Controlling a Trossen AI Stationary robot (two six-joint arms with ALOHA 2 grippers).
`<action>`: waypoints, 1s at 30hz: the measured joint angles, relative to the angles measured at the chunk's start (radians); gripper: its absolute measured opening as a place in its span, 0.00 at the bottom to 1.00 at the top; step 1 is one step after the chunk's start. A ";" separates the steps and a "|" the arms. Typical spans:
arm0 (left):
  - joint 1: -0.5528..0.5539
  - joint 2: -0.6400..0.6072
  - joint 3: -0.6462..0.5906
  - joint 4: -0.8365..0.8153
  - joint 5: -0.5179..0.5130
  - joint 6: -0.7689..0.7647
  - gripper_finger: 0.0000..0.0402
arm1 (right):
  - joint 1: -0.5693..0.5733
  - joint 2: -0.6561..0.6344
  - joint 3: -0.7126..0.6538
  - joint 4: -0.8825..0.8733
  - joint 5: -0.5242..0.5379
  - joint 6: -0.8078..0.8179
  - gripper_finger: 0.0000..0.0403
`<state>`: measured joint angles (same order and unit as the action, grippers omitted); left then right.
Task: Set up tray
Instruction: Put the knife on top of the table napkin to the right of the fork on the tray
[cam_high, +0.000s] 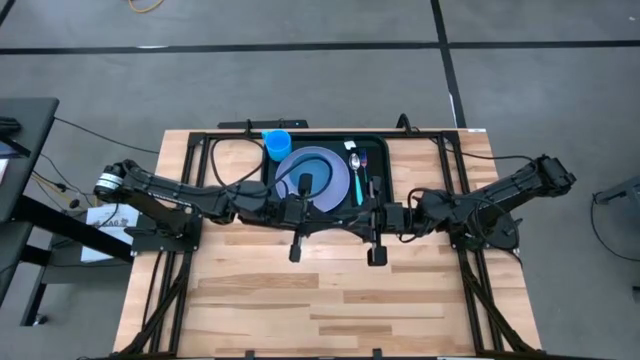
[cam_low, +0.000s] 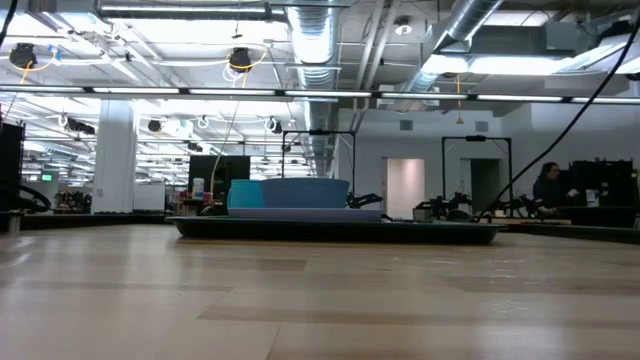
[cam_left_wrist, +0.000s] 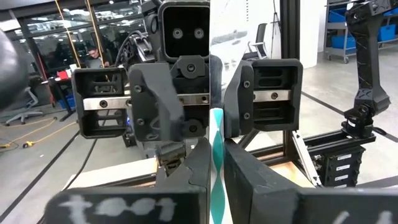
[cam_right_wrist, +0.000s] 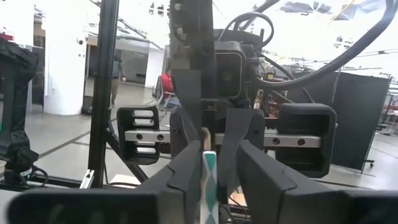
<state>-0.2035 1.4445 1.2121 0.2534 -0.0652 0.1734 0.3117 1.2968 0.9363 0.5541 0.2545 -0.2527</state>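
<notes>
Across the table's far edge, tray (cam_high: 375, 170), long axis left-right.

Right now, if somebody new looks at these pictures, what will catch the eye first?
Probably the dark tray at the table's far middle, holding a lavender plate, a blue cup at its far left corner and a spoon right of the plate. Just in front of it, the left gripper and right gripper meet face to face, the left pinching a thin white and teal striped strip and the right closing on it.
</notes>
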 joint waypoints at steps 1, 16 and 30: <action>0.000 0.000 0.000 0.000 -0.001 0.000 0.02 | -0.003 0.000 0.000 0.000 0.000 0.000 0.23; 0.001 0.000 0.000 0.003 -0.011 -0.003 0.11 | -0.005 0.000 0.000 0.007 0.004 -0.016 0.03; -0.001 -0.074 0.000 -0.128 -0.035 -0.037 0.37 | -0.008 0.001 0.092 -0.110 0.071 -0.001 0.03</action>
<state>-0.2050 1.3704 1.2121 0.1254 -0.1001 0.1366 0.3040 1.2976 1.0286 0.4440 0.3253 -0.2534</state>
